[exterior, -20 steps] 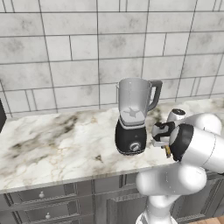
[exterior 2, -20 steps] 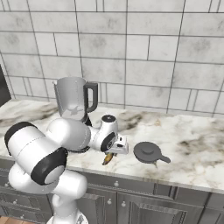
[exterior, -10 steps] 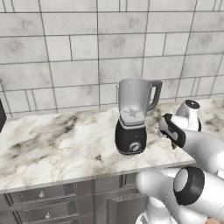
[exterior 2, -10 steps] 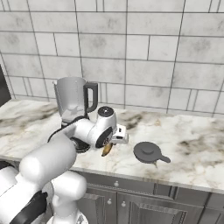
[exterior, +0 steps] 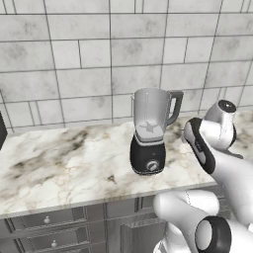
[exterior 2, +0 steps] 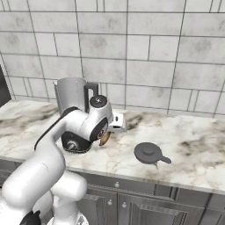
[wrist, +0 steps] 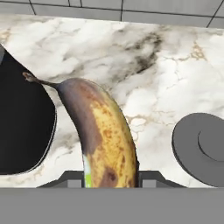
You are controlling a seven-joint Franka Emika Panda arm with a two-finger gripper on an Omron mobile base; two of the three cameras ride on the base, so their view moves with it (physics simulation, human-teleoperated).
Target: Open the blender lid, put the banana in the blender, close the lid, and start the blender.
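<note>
My gripper (exterior 2: 109,133) is shut on the banana (exterior 2: 104,139), holding it a little above the counter just right of the blender (exterior 2: 73,100). In the hand view the spotted yellow-brown banana (wrist: 105,135) rises between my fingertips (wrist: 146,176), stem end pointing away. The blender's black base (wrist: 22,127) lies to its left there. The blender (exterior: 150,132) stands upright with its clear jar open at the top. The dark round blender lid (exterior 2: 148,153) lies flat on the counter to the right, also seen as the lid (wrist: 199,146) in the hand view.
The marble counter (exterior: 64,163) runs left and right under a grey tiled wall (exterior: 99,59). Drawers (exterior: 44,222) sit below the front edge. My own white arm (exterior: 212,148) stands close to the blender's right side.
The arm has swung upward and lifted the banana off the counter, keeping it beside the blender. Blender and lid have not moved.
</note>
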